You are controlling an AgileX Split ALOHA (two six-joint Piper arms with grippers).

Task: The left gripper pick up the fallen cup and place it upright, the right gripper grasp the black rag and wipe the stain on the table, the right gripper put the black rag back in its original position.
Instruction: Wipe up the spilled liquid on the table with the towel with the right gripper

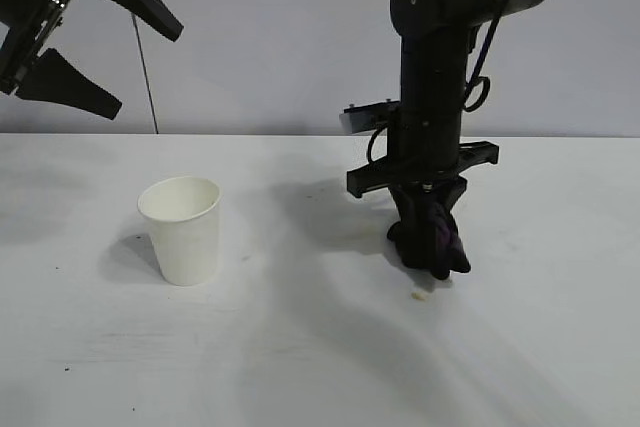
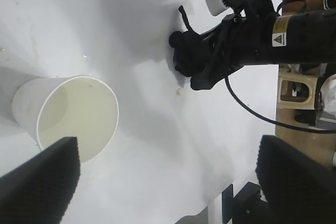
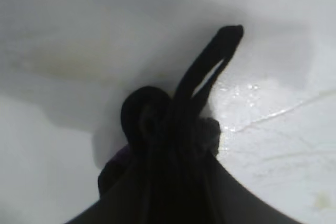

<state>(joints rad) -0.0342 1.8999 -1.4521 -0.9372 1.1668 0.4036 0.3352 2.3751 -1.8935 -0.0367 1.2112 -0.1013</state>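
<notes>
So my table [image 1: 560,347] is a wide white top with faint grey smudges. The cup [image 1: 182,229] stands upright on it, the black rag [image 1: 430,237] I'm pinching touches it further right, and one small yellowish stain [image 1: 419,296] speck sits just beside that.

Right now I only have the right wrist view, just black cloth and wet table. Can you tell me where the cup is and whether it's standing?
Observer: The cup stands upright on the table, to the exterior view's left of your rag.
Operator: Is the left gripper near it?
Observer: No, the left gripper hangs above it, fingers wide open, holding nothing.
Operator: Is my rag on the table?
Observer: The right gripper points down, shut on the black rag, whose bottom touches the table.
Operator: Any stain left?
Observer: A small yellowish spot sits just in front of the rag.
</notes>
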